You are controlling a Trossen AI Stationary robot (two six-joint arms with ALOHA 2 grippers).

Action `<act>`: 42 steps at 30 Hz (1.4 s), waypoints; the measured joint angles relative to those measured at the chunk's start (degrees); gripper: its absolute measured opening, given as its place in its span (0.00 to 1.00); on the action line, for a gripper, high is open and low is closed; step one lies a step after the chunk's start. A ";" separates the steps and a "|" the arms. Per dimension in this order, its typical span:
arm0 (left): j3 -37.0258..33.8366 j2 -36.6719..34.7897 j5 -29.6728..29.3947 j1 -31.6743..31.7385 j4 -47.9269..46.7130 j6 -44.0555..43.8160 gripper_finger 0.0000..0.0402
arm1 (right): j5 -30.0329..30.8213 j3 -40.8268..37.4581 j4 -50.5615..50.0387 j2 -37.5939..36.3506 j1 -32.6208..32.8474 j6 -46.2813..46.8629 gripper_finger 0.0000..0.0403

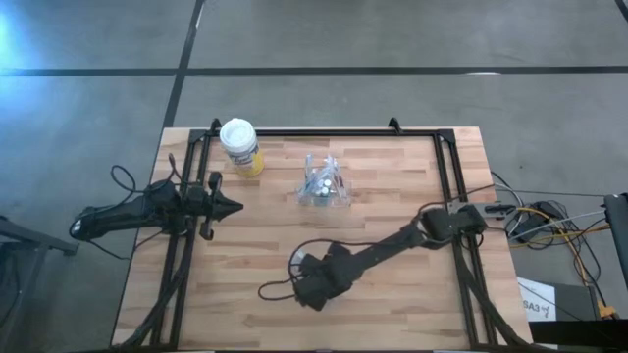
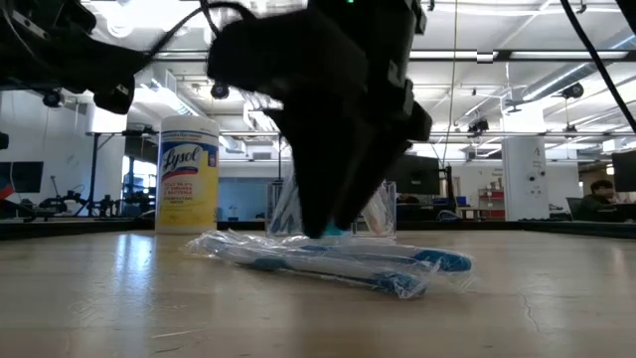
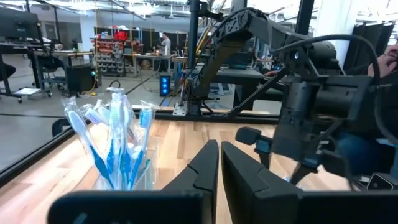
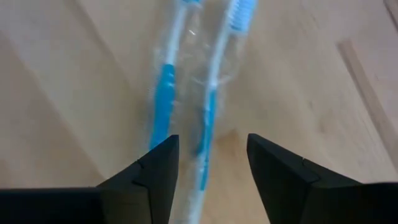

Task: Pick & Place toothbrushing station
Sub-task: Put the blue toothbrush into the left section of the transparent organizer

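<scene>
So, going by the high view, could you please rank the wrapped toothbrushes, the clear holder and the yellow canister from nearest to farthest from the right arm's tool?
1. Wrapped toothbrushes: on the wood directly under the open right tool, between its fingers.
2. Clear holder: mid-table, farther toward the far edge.
3. Yellow canister: far-left corner, nearer the waiting left tool.

The table is pale wood planks, smooth with a soft sheen. Two blue-and-white plastic toothbrushes lie on it in crinkly clear wrap. The holder is clear glossy plastic. The right gripper fingers look matt black plastic.
</scene>
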 joint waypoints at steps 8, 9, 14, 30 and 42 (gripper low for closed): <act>0.00 0.05 -0.01 0.00 -0.51 -0.01 0.05 | -2.63 -3.46 0.20 -0.17 -0.41 0.19 0.42; 0.00 0.05 -0.01 0.00 -0.49 -0.01 0.05 | -3.27 -3.92 0.48 -0.20 -0.42 -0.01 0.42; 0.00 0.05 -0.01 0.00 -0.47 -0.01 0.06 | -4.29 -5.76 1.16 -0.50 -0.44 -0.23 0.37; 0.00 0.31 -0.08 0.04 -1.32 0.01 0.05 | 5.48 -7.30 -1.70 -7.45 -0.03 -2.57 0.05; -0.02 0.45 1.29 -0.01 -5.17 -1.36 0.06 | 19.94 -27.76 38.25 -29.99 2.38 -28.45 0.05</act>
